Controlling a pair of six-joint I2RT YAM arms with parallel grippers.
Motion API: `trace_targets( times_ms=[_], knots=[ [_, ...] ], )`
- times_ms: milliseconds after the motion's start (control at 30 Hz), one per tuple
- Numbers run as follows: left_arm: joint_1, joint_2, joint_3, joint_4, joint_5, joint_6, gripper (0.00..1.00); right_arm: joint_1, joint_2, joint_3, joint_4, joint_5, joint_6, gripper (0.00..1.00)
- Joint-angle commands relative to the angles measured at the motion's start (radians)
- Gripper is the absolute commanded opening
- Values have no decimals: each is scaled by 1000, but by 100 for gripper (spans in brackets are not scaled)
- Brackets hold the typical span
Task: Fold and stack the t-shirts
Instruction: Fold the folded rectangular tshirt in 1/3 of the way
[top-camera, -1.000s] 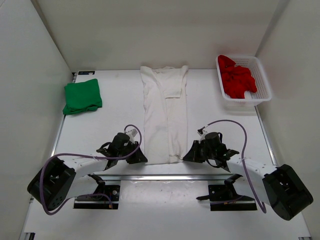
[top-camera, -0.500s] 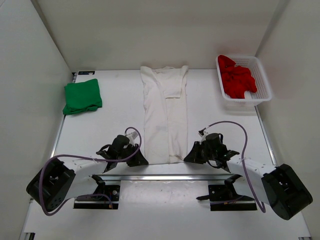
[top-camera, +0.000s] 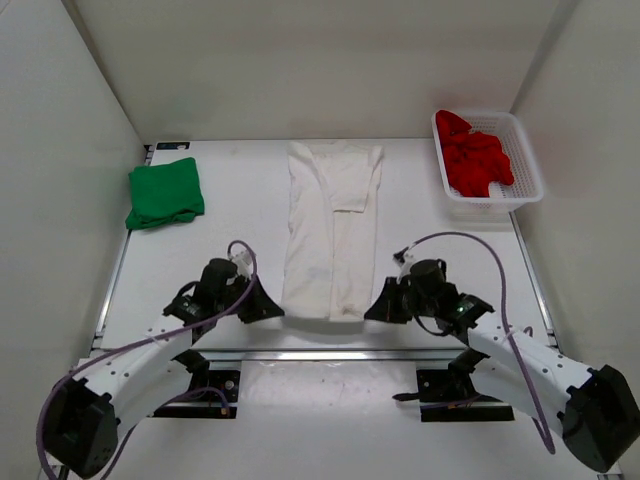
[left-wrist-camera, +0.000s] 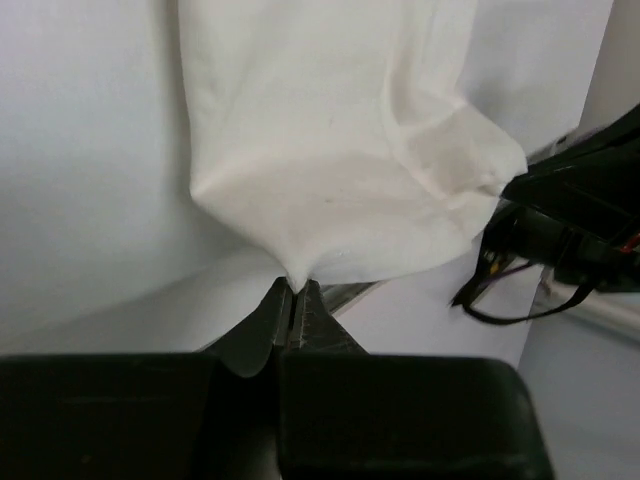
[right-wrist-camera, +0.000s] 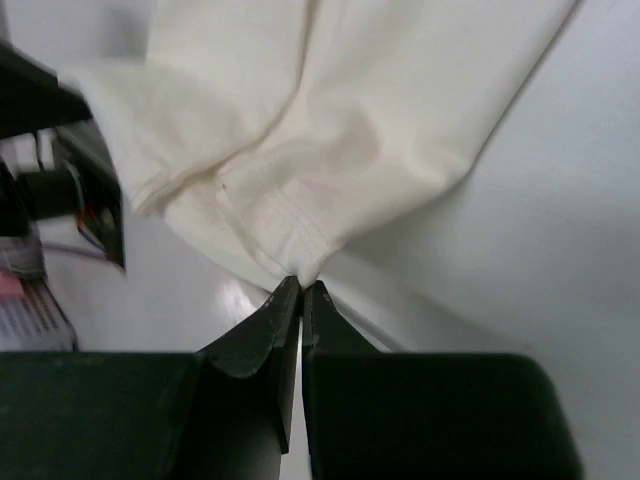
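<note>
A white t-shirt (top-camera: 330, 230), folded into a long strip, runs down the middle of the table. My left gripper (top-camera: 272, 311) is shut on its near left hem corner, and in the left wrist view the left gripper (left-wrist-camera: 296, 292) pinches the white t-shirt (left-wrist-camera: 330, 160). My right gripper (top-camera: 374, 308) is shut on the near right corner; the right wrist view shows the right gripper (right-wrist-camera: 302, 284) pinching the white t-shirt (right-wrist-camera: 330, 130). The near hem hangs lifted between them. A folded green t-shirt (top-camera: 165, 192) lies at the far left. A crumpled red t-shirt (top-camera: 476, 159) fills the basket.
The white mesh basket (top-camera: 525, 150) stands at the far right corner. White walls close in the table on three sides. A metal rail (top-camera: 330, 354) with both arm bases runs along the near edge.
Both grippers have closed on the near corners of the white t-shirt and lifted the hem, pulling it forward; the shirt's far end has shifted slightly.
</note>
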Motion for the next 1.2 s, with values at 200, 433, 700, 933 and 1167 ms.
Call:
trace_targets(
  times_ms=[200,433,700,933,1167],
  knots=[
    [67,470,440,110,-142,112,0,-359,367,373,59,-94,-304,0],
    [122,807,748,147,-222,162,0,-507,699,605,143,-147,-323,0],
    [156,1045,930,140,-238,151,0,-535,966,850,142,-170,-326,0],
    [175,1105,947,187,-281,116,0,-528,1098,993,99,-141,-358,0],
    [213,993,856,368,-176,44,45,-554,999,926,143,-143,-321,27]
  ],
)
